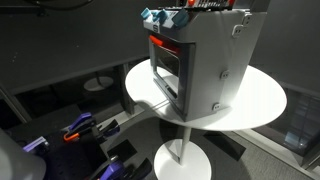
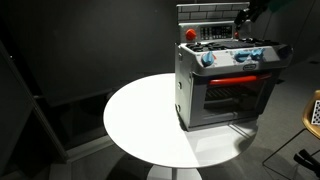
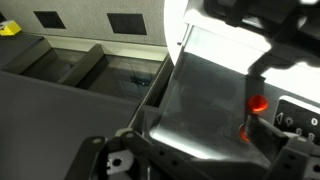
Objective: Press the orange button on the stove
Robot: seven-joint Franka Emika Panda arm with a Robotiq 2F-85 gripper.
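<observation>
The stove (image 2: 228, 85) is a small grey metal toy oven with a dark glass door, a red strip and blue knobs, standing on a round white table (image 2: 140, 120). It shows side-on in an exterior view (image 1: 205, 65). The orange-red button (image 2: 190, 33) sits on its top at the far corner; in the wrist view (image 3: 258, 103) it shows with its reflection on the shiny metal. My gripper (image 2: 245, 14) hovers above the stove's back edge, apart from the button. In the wrist view its fingers (image 3: 198, 135) appear spread and empty.
The table (image 1: 262, 100) stands on a white pedestal. Blue and orange clutter (image 1: 80, 128) lies on a black stand beside it. Dark walls surround the scene. A tiled backsplash (image 2: 205, 14) rises behind the stove top.
</observation>
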